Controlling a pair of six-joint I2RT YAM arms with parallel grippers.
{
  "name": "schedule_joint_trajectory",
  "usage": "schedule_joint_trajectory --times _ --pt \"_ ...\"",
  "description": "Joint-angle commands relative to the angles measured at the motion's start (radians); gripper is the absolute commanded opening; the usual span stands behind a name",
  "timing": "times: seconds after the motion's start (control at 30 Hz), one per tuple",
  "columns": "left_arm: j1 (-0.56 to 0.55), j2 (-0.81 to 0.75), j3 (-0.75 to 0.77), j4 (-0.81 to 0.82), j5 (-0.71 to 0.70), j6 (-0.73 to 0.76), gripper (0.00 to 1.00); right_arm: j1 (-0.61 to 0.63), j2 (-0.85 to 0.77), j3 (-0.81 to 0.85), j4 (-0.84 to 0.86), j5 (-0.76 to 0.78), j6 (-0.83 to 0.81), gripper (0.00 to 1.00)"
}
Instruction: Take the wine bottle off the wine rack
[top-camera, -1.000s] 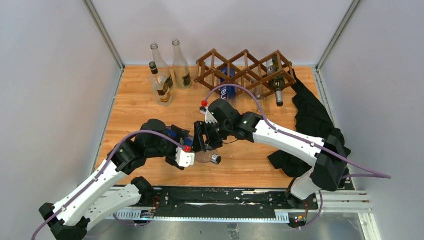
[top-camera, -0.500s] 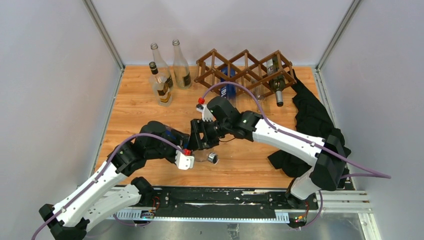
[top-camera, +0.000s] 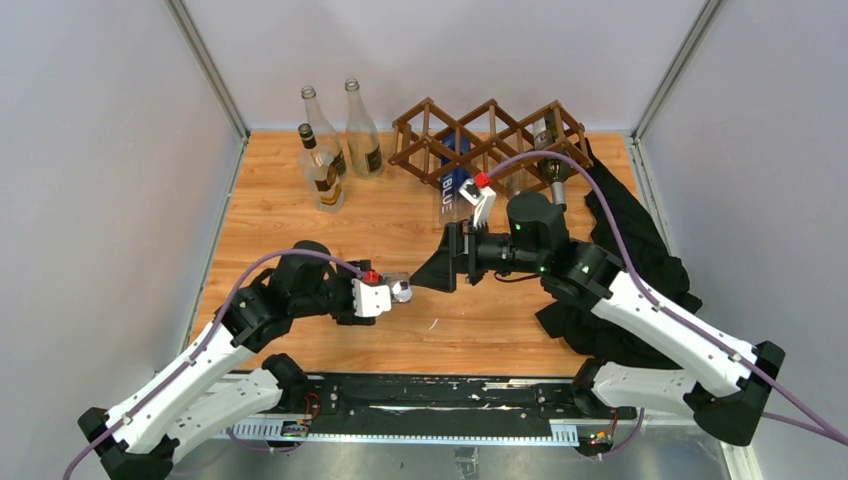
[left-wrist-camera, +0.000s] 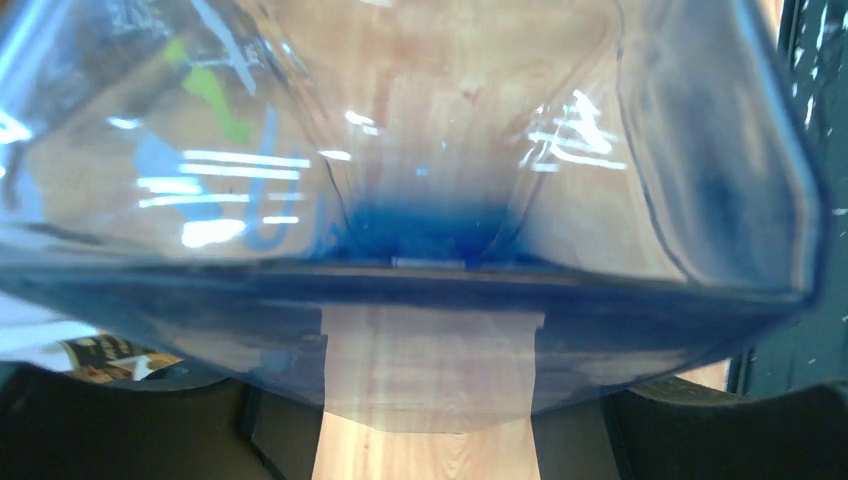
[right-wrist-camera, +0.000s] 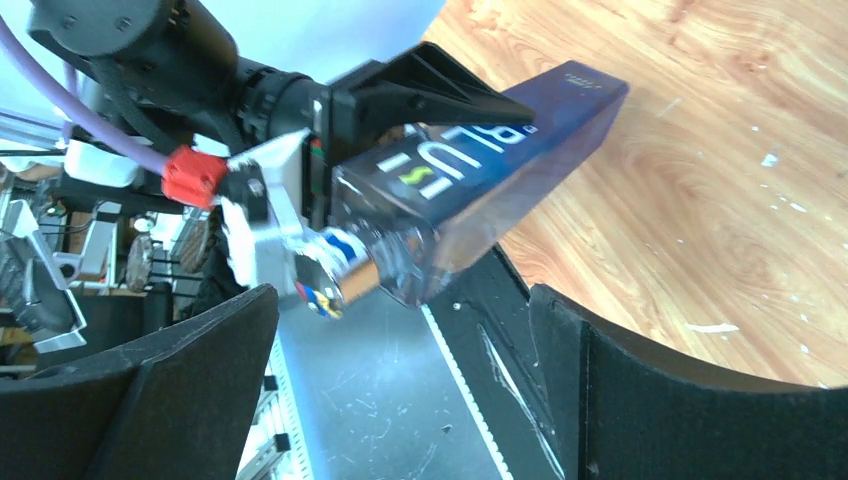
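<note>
The brown lattice wine rack (top-camera: 490, 135) stands at the back of the table. A blue square bottle (top-camera: 455, 175) and a clear bottle (top-camera: 552, 150) with its neck pointing forward lie in its cells. My left gripper (top-camera: 385, 293) is shut on another blue square wine bottle (right-wrist-camera: 470, 190) and holds it over the table's front middle, cap (top-camera: 402, 291) up. That bottle fills the left wrist view (left-wrist-camera: 420, 150). My right gripper (top-camera: 440, 272) is open and empty, a short gap to the right of the cap; its fingers (right-wrist-camera: 690, 390) frame the view.
Three upright glass bottles (top-camera: 330, 150) stand at the back left. A black cloth (top-camera: 630, 240) lies along the table's right side, under the right arm. The black and metal base rail (top-camera: 450, 400) runs along the near edge.
My right gripper has let go of the blue bottle and drawn back to the right. My left gripper has closed on the bottle and has shifted slightly.
</note>
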Motion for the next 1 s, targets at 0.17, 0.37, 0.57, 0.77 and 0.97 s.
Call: schedule_joint_trajectory --times 0.17,0.37,0.57,0.77,0.97 --pt "-0.006 0.049 0.194 0.174 0.074 -0.341 0.0 -0.022 -0.112 -0.095 -0.038 0.074 -0.147 1.0" --pt "-0.004 0.089 0.288 0.162 0.167 -0.505 0.0 -0.022 -0.146 -0.143 0.1 0.021 -0.25 1.0" --pt "-0.003 0.138 0.37 0.102 0.286 -0.556 0.0 -0.009 -0.136 -0.16 0.255 -0.071 -0.317 1.0" --pt "-0.003 0.205 0.448 -0.036 0.428 -0.539 0.0 0.013 -0.084 -0.121 0.39 -0.125 -0.343 1.0" --pt "-0.003 0.212 0.474 -0.047 0.471 -0.549 0.0 0.051 -0.03 -0.105 0.467 -0.168 -0.357 1.0"
